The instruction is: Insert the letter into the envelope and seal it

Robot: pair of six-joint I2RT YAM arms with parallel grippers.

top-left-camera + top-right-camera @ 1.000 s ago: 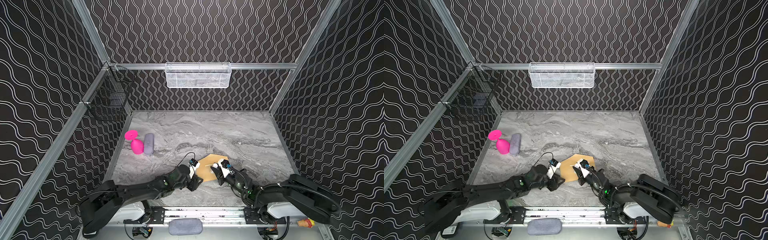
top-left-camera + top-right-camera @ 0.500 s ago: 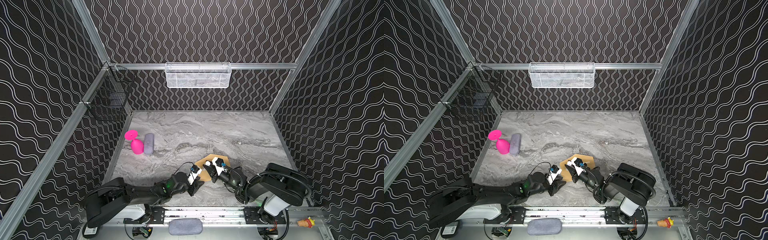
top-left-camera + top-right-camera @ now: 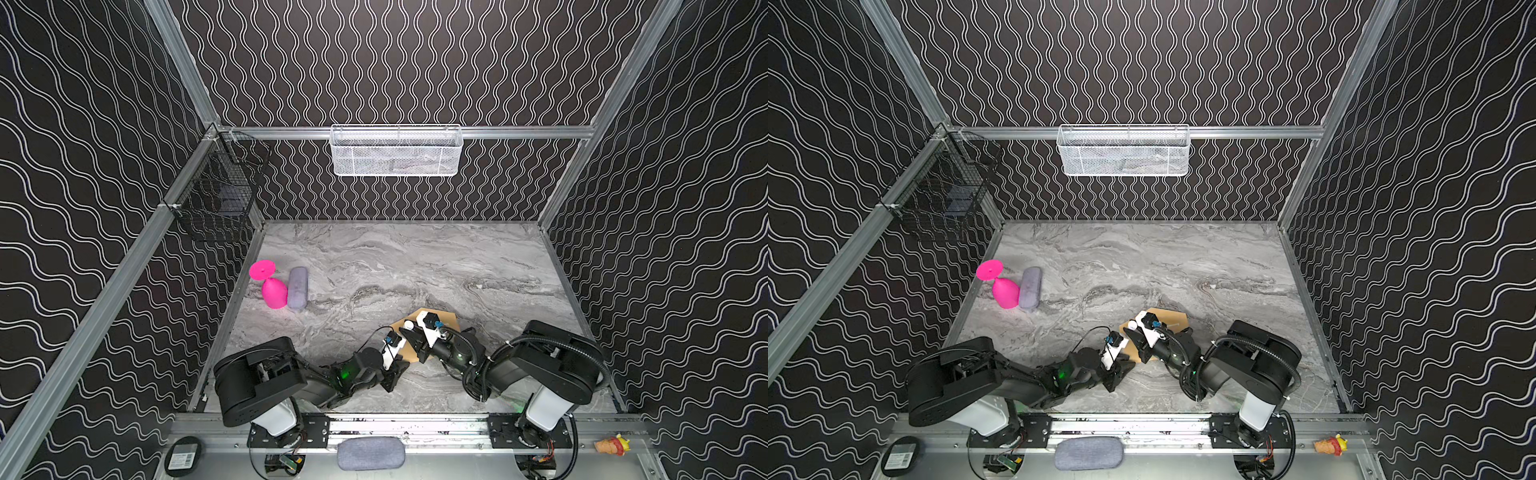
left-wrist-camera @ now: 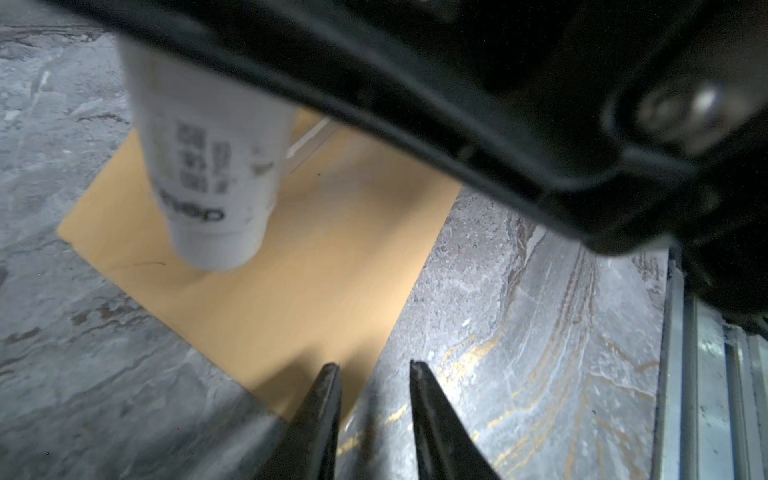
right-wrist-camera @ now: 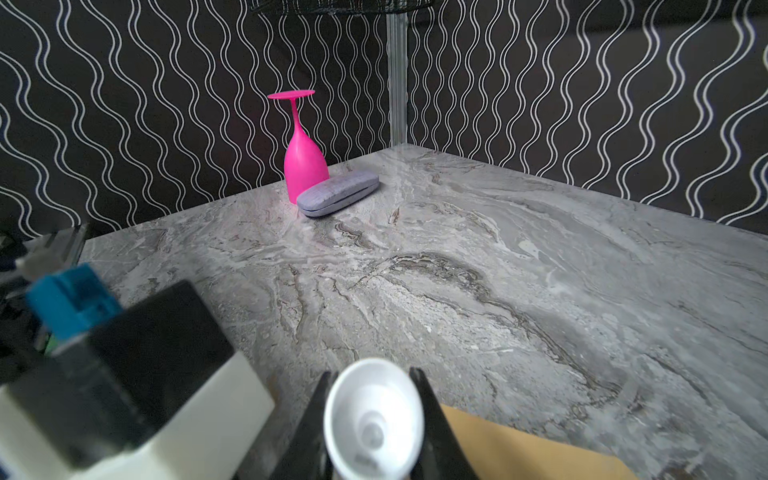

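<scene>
The envelope [image 4: 291, 270] lies flat on table [image 4: 104, 374], front centre — near corner right at left gripper [image 4: 372, 368] tips, jaws narrow, empty. Over it right gripper [image 5: 372, 374] clamps white tube [image 4: 216, 166], lower end in the air above the paper. No letter visible — maybe inside, cannot tell.

On the white tube [image 4: 212, 166], blocks of code-like marks and one short dark word are printed; the word is blurred and cannot be read surely. On the black disc [image 3: 183, 456], a white barcode label is carried, too small to read.
</scene>
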